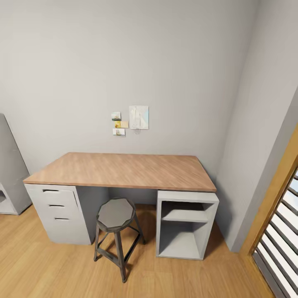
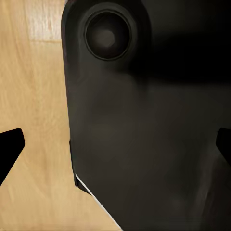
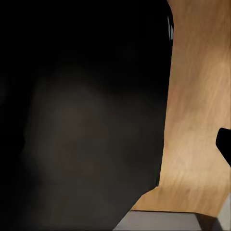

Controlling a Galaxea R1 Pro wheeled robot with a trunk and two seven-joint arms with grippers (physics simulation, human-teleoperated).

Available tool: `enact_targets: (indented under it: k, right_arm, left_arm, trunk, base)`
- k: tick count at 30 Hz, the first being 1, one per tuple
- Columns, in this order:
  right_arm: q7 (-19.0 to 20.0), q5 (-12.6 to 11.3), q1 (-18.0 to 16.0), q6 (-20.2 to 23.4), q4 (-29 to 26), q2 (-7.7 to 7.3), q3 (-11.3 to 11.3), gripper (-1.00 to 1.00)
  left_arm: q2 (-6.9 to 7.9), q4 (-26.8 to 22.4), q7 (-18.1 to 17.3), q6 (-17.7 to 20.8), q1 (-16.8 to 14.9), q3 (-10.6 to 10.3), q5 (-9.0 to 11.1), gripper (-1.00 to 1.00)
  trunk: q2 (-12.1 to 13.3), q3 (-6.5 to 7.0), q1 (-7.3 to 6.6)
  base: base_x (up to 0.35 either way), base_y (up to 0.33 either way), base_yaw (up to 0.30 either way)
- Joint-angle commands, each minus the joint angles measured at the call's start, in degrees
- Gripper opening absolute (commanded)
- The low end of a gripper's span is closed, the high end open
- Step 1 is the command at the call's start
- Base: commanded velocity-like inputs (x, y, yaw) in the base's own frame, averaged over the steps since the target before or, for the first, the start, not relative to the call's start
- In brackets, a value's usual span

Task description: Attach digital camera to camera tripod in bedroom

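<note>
Bedroom surroundings meet us from the head view: a desk (image 1: 124,169) with a wood top stands against a grey wall (image 1: 124,62), and its top lies bare to our eyes. Under its left end sits a white drawer unit (image 1: 58,211) with three drawers, and under its right end an open white shelf unit (image 1: 186,225). Between them, on the light wood floor (image 1: 49,269), a dark metal stool (image 1: 116,231) stands just in front of the desk's front edge. A few small notes and a paper (image 1: 138,117) are pinned above the desk's back edge.

From the left wrist view we see the left gripper (image 2: 115,149) with its dark fingertips (image 2: 10,144) spread wide, nothing between them but a dark robot body part (image 2: 144,134). From the right wrist view one tip (image 3: 225,142) of the right gripper shows, and we cannot tell how it stands
</note>
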Motion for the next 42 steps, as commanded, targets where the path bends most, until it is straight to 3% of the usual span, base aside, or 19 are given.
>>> enact_targets:
  k: [1, 5, 10, 17, 36, 42]
  right_arm:
    - [0.0, 0.0, 0.0, 0.0, 0.0, 0.00, 0.0, 1.00]
    - [0.1, 0.2, -0.6, 0.9, -0.2, -1.30, 0.0, 1.00]
    - [0.0, 0.2, -0.7, 1.1, -0.1, -2.68, 0.2, 1.00]
    - [-0.1, 0.1, -0.8, 1.0, -0.1, -3.04, 0.2, 1.00]
    - [-0.3, 0.2, -0.8, -3.4, 0.9, -3.08, 0.3, 1.00]
    - [-0.4, 0.2, -0.8, -3.8, 1.4, -3.08, 0.3, 1.00]
  left_arm:
    - [0.00, 0.0, 0.0, 0.0, 0.0, 0.0, 0.0, 1.00]
    - [-1.30, -1.0, -0.3, 0.2, 0.3, 0.2, 0.2, 1.00]
    - [-1.87, -1.4, -0.3, 0.2, 0.3, 0.3, 0.3, 1.00]
    - [-3.61, -2.4, -0.1, 0.2, 0.3, 0.0, 0.2, 1.00]
    - [-3.11, -4.1, 0.0, 0.2, 0.3, -0.1, 0.3, 1.00]
    - [-1.78, -3.9, 0.0, 0.1, 0.3, 0.0, 0.3, 1.00]
  trunk:
    - [0.0, -0.03, 0.00]
    - [0.0, -0.03, 0.00]
    - [0.0, -0.03, 0.00]
    - [0.0, -0.04, 0.00]
    - [0.0, -1.03, 0.00]
    - [0.0, -1.13, 0.00]
  base:
    - [0.000, 0.000, 0.000]
    - [0.000, 0.000, 0.000]
    - [0.000, 0.000, 0.000]
    - [0.000, 0.000, 0.049]
    - [0.000, 0.000, 0.173]
    - [0.000, 0.000, 0.214]
